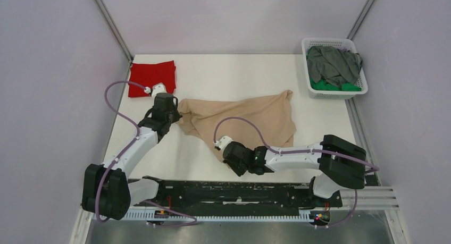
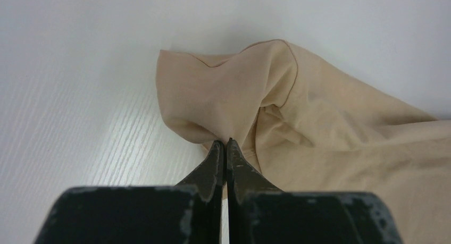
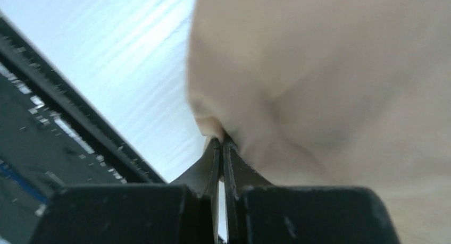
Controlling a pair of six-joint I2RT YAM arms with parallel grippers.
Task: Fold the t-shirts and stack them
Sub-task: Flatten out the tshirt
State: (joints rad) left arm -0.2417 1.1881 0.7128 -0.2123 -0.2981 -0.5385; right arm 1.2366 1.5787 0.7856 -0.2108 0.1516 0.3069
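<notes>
The beige t-shirt [image 1: 250,116] lies crumpled and stretched across the middle of the table. My left gripper [image 1: 177,116] is shut on its left edge; the left wrist view shows the cloth [image 2: 298,111] pinched at the fingertips [image 2: 224,144]. My right gripper [image 1: 226,154] is shut on the shirt's near corner; the right wrist view shows the cloth [image 3: 330,79] bunched over the tips [image 3: 220,140]. A folded red t-shirt [image 1: 153,77] lies at the far left. Dark grey [image 1: 334,63] and green [image 1: 332,86] shirts sit in the basket.
A white plastic basket [image 1: 314,90] stands at the table's far right corner. The black rail with the arm bases [image 1: 234,193] runs along the near edge. Grey walls enclose the table on the left, back and right.
</notes>
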